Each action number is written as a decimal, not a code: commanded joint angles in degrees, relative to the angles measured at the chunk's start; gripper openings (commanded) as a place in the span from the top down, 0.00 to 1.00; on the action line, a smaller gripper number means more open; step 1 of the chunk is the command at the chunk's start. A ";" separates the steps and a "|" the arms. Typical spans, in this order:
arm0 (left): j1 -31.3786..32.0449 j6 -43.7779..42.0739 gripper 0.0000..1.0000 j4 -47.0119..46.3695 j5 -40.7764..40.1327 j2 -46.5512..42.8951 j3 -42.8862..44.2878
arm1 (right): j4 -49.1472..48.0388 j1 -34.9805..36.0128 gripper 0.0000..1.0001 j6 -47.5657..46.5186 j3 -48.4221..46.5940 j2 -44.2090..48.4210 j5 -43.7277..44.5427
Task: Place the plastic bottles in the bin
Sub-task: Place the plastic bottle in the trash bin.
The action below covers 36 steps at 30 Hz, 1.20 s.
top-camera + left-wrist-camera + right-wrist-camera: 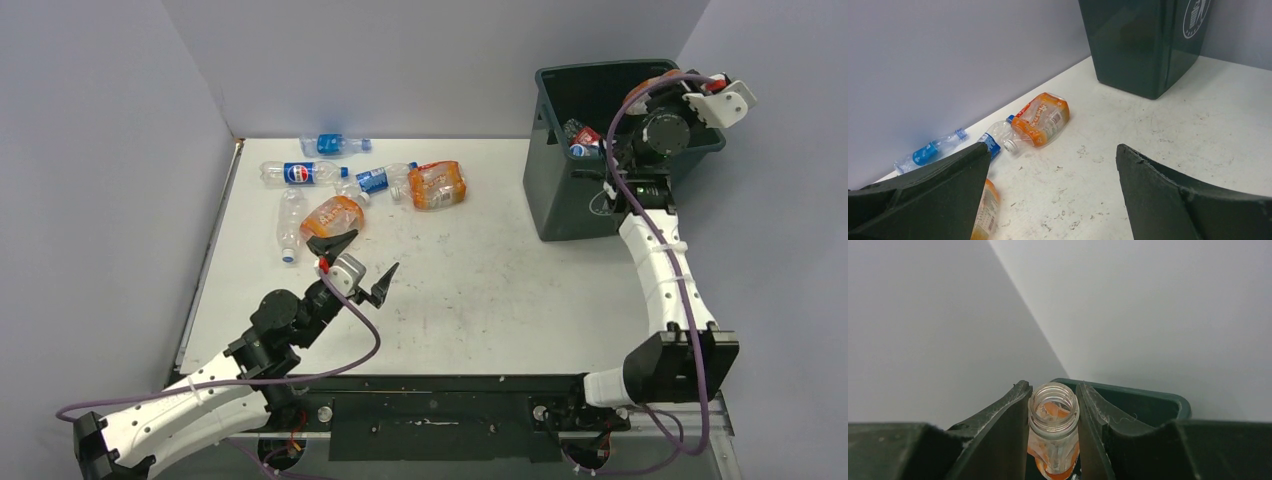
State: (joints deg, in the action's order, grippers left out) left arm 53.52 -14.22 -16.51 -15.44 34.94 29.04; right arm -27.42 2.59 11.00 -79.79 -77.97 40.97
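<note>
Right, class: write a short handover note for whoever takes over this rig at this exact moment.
Left end effector: open and empty, hovering well above the table.
Right end effector: shut on the uncapped neck of an orange bottle, held over the bin.
Done: some bottles already lie in the bin.
Left: drop the held one, then clear the six bottles lying toward the table's back, left of centre.
</note>
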 commanded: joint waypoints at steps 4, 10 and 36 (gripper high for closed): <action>0.80 -1.51 0.04 -3.37 -2.64 0.12 -0.21 | -5.65 -6.70 0.95 11.27 0.56 -4.30 -3.80; 0.85 -1.43 0.04 -3.70 -2.78 1.12 -0.30 | -7.53 -7.03 0.95 11.80 2.82 -6.39 -7.31; 0.89 0.14 0.04 -1.96 -4.83 2.87 0.84 | 2.17 7.32 0.00 14.37 -7.40 1.59 -28.88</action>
State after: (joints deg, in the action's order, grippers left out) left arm 54.08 -15.46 -16.95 -18.26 37.43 28.42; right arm -22.81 3.51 24.93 -87.85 -84.05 22.52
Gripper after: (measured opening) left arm 0.961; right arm 0.999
